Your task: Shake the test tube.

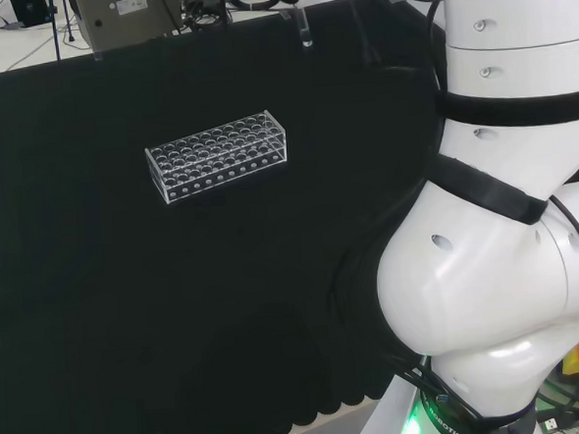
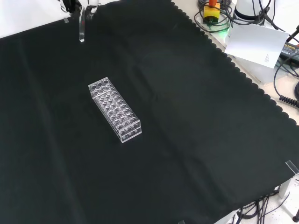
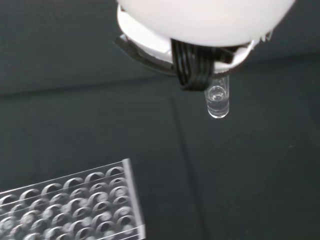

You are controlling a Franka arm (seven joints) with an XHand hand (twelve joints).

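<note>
Clear test tube (image 2: pixel 82 29) held upright in the air, well above the black cloth (image 2: pixel 196 121) near its far edge in the front view, top end gripped by the hand (image 2: pixel 79 4). Fingers (image 3: pixel 192 62) curled round the tube's upper part in the wrist view, rounded bottom poking free. Clear test tube rack (image 1: pixel 217 155) standing on the cloth, well apart from the tube.

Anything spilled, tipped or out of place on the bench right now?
Nothing stands out. The rack sits flat and upright on the cloth, with no spill around it. The test tube hangs upright above the cloth, clear of the rack.
</note>
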